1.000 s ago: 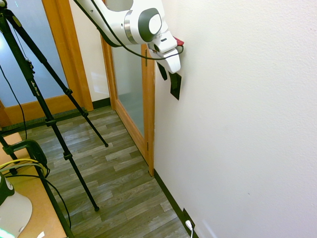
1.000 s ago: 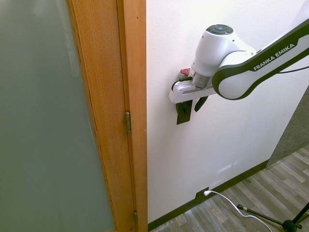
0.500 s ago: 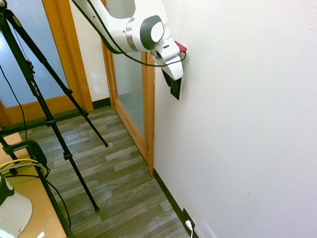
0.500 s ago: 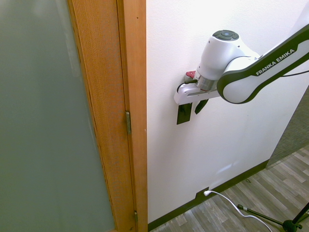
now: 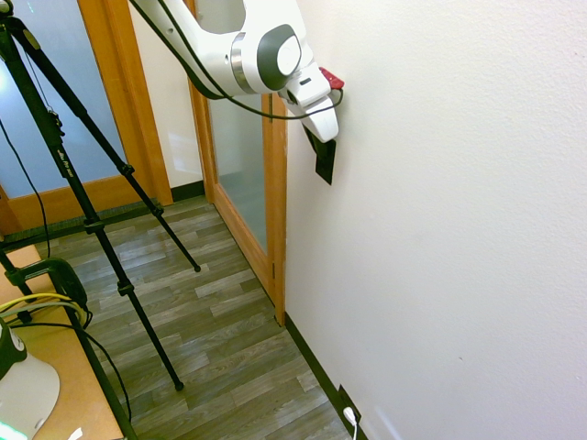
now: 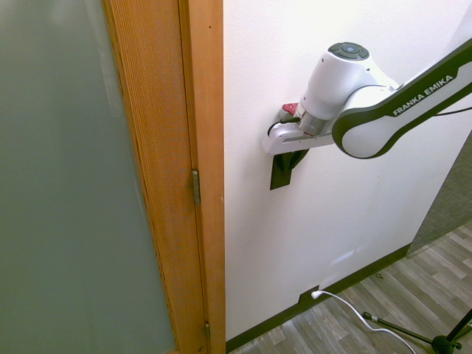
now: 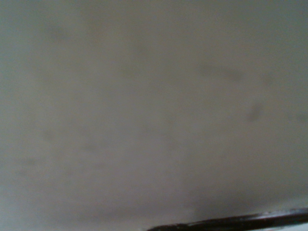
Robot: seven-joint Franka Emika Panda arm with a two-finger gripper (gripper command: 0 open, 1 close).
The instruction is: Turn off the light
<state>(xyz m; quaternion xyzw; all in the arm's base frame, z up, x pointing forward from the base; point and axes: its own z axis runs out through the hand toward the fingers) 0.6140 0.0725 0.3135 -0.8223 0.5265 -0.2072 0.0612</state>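
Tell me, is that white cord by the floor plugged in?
Plugged in: the white plug sits in the black outlet plate low on the wall.

The switch plate (image 6: 279, 174) is black against a plain white wall (image 6: 354, 214). The door frame (image 6: 188, 147) is orange-brown grained wood, and the floor (image 5: 220, 339) shows grey-brown planks.

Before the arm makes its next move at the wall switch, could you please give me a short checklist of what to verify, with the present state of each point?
1. Gripper is at the switch plate, not at the outlet plate near the floor: ok.
2. Fingers lie over the upper part of the plate: ok.
3. Fingers actually touch the switch: cannot tell, the hand covers that spot.
4. Fingers drawn close together for a press: ok in the second exterior view.
5. Switch position, on or off: cannot tell, no lamp shows.
6. Wrist view helps with aiming: not ok, only blurred wall.
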